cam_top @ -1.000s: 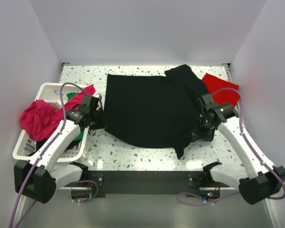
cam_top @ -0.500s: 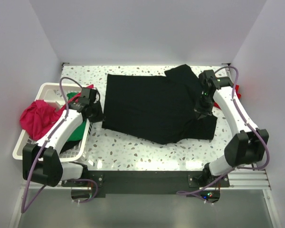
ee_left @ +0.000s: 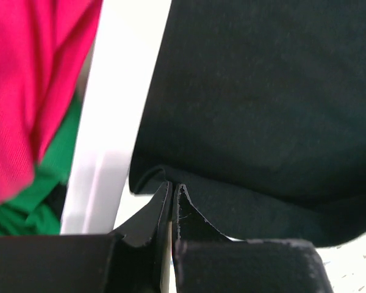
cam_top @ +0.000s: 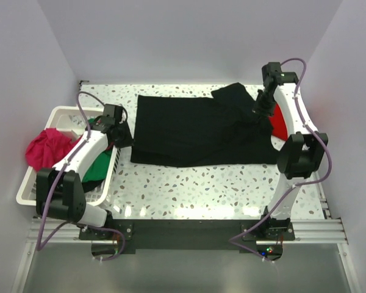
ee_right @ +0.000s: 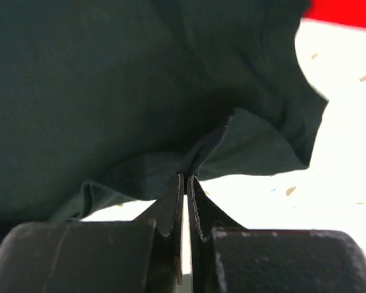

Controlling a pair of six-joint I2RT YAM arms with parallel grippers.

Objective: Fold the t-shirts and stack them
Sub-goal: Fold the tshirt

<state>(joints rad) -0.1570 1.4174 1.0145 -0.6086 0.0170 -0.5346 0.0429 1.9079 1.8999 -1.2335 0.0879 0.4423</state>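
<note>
Room lies open on the speckled white desk (cam_top: 201, 183) in front of the large black cloth t-shirt (cam_top: 195, 131) spread across its middle. Only the wrist views show the pinches. The left end effector (ee_left: 172, 186) is clamped on the hem beside the white slatted plastic basket (cam_top: 61, 116). The right end effector (ee_right: 186, 178) is clamped on bunched black cloth near the red t-shirt (cam_top: 279, 122).

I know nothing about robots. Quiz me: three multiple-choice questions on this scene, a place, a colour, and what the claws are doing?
1. The basket sits: A) on the black t-shirt; B) left of it; C) right of it.
2. The t-shirt right of the black one is: A) yellow; B) blue; C) red.
3. The left gripper and right gripper are: A) shut on the black t-shirt; B) open; C) holding the basket.
B, it stands at the left; C, red t-shirt shows there; A, both pinch black cloth.
</note>
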